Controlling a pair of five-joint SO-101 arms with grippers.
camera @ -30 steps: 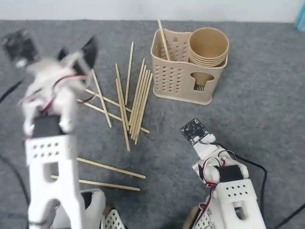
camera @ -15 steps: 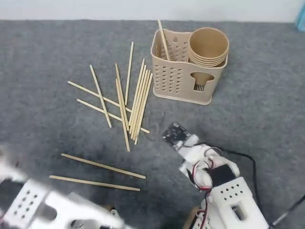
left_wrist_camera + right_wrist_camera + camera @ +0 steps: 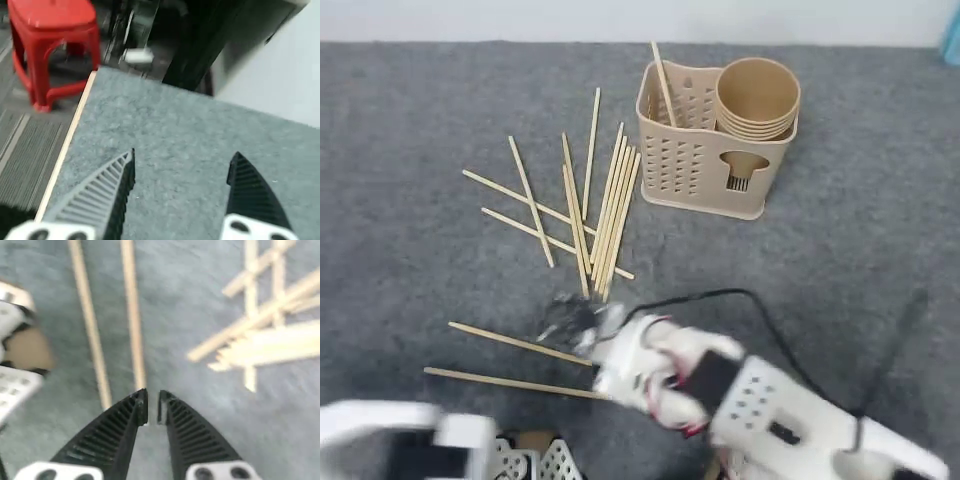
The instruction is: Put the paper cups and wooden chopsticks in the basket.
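A beige basket (image 3: 695,165) stands at the back right, with a stack of paper cups (image 3: 757,97) in one compartment and one chopstick (image 3: 663,75) leaning in the other. A loose pile of wooden chopsticks (image 3: 605,205) lies left of the basket. Two more chopsticks (image 3: 535,347) lie nearer the front. My right gripper (image 3: 565,318) hovers blurred over them. In the right wrist view this gripper (image 3: 152,402) is slightly open and empty, its tips at the end of one chopstick (image 3: 132,315). My left gripper (image 3: 182,165) is open over bare carpet.
The left arm (image 3: 390,425) sits blurred at the front left corner. A black cable (image 3: 720,297) trails behind the right arm. Past the carpet edge (image 3: 67,145) stands a red stool (image 3: 52,45). Grey carpet right of the basket is free.
The left arm pulled back from beside the chopstick pile to the front left corner. The right arm swung left from the front right to above the two front chopsticks.
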